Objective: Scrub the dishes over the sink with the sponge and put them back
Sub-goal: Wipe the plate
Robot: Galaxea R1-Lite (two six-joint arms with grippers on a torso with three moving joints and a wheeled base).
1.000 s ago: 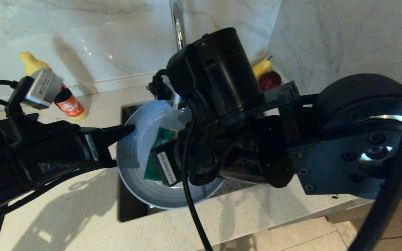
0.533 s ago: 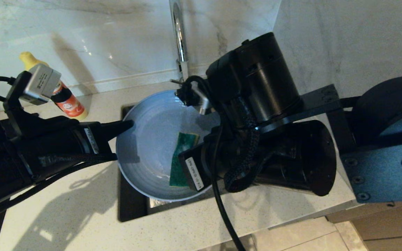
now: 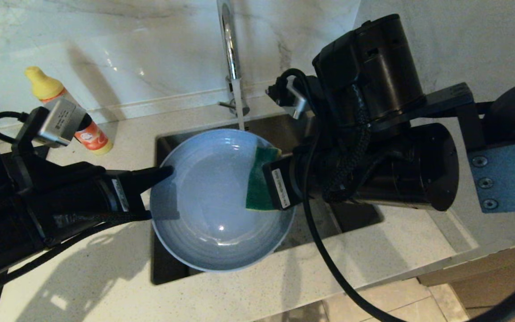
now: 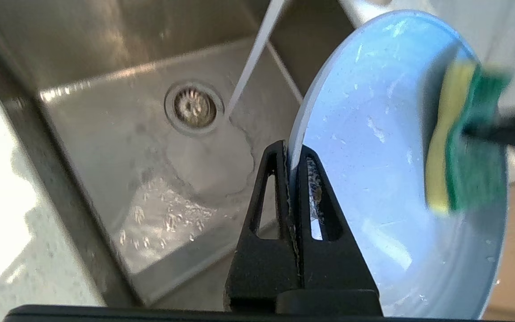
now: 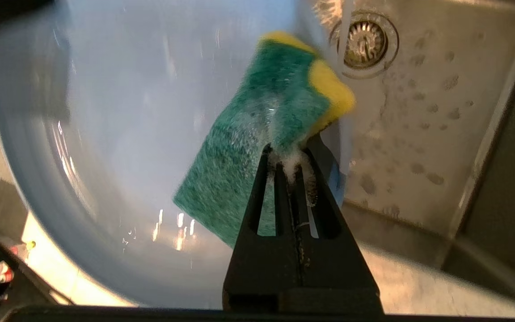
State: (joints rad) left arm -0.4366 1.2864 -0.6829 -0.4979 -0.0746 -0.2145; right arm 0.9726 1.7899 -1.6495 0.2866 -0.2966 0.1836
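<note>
Plate (image 3: 213, 210): wide, shallow, grey-blue, wet; held tilted over the sink (image 4: 105, 147) with the left gripper (image 4: 294, 156) clamped on its rim, probably rigid, breakable and slippery, so a rim grip suits it best. Sponge (image 5: 257, 134): soft, sudsy, green face toward the camera, pinched at one end between the closed fingers of the right gripper (image 5: 291, 154), lying against the plate's right side. Writing: white stickers on both grippers and an orange bottle (image 3: 85, 129) label, none legible.
</note>
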